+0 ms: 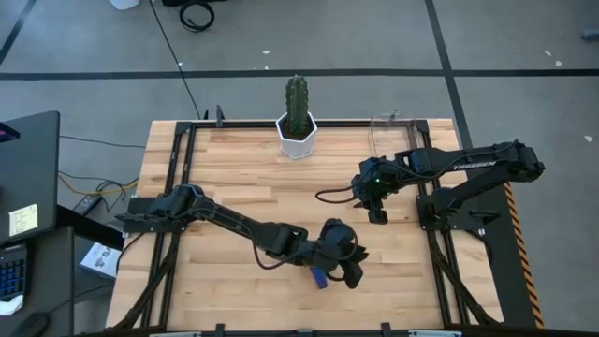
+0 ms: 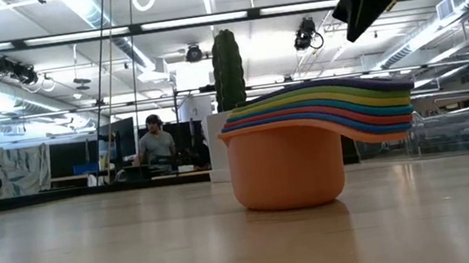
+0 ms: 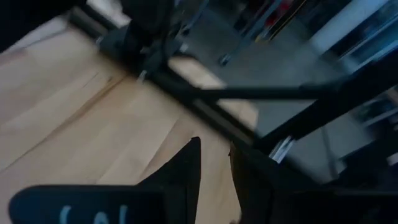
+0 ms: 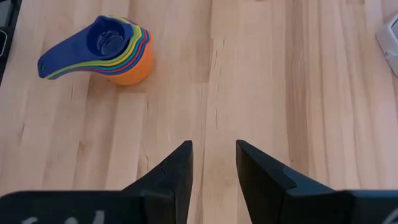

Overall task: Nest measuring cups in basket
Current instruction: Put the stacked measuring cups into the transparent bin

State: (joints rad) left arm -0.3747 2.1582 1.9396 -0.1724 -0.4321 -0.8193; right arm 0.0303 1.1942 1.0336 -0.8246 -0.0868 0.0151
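- Blue handles of the nested measuring cups [image 1: 319,277] show in the high view's lower centre, just beside the left gripper [image 1: 352,265]; "TROSSEN" marks the right arm.
- Low view: orange-based stack centre frame, handles extending rightward.
- Right wrist view: stack upper left, handles leftward, well apart from the right gripper [image 4: 214,163], jaws spread, empty.
- Left wrist view: jaws narrowly apart.

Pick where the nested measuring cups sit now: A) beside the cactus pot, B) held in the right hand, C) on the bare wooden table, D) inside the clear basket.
C: the nested measuring cups stand stacked on the table, no hand touching them.
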